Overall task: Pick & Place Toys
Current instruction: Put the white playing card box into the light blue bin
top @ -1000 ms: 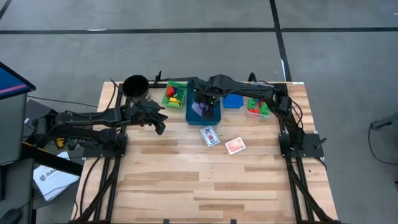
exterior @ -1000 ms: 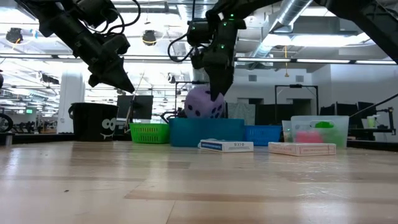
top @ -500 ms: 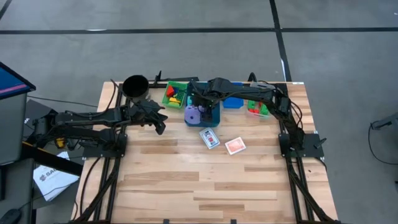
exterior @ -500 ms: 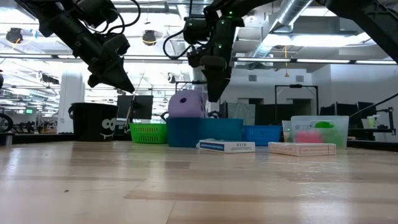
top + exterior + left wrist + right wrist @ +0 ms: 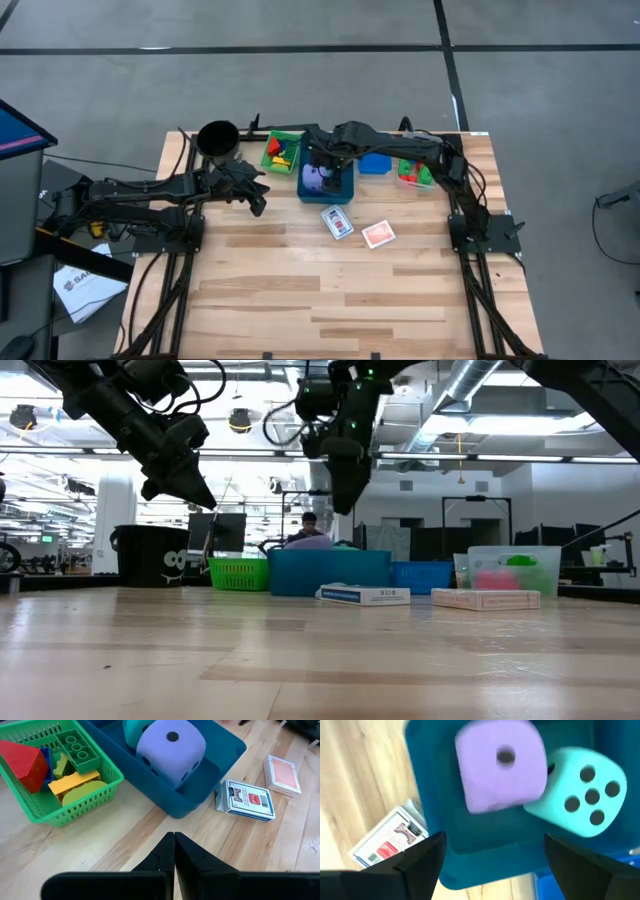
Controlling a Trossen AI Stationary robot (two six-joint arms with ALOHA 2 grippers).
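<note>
We see soft purple foam die (image 5: pixel 171 751) in deep blue plastic bin (image 5: pixel 220 751), beside cyan dotted die (image 5: pixel 580 790). Right gripper (image 5: pixel 490 860) above bin, fingers apart, empty; left gripper (image 5: pixel 174 851) pinched together beside bin. Risk: descending right fingers clip bin wall or nudge purple die out.

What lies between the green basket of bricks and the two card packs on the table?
In the left wrist view, the blue bin holding the purple die sits between the green basket and the card packs.

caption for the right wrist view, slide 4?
Open right gripper above the blue bin holding a purple die and a cyan die.
</note>
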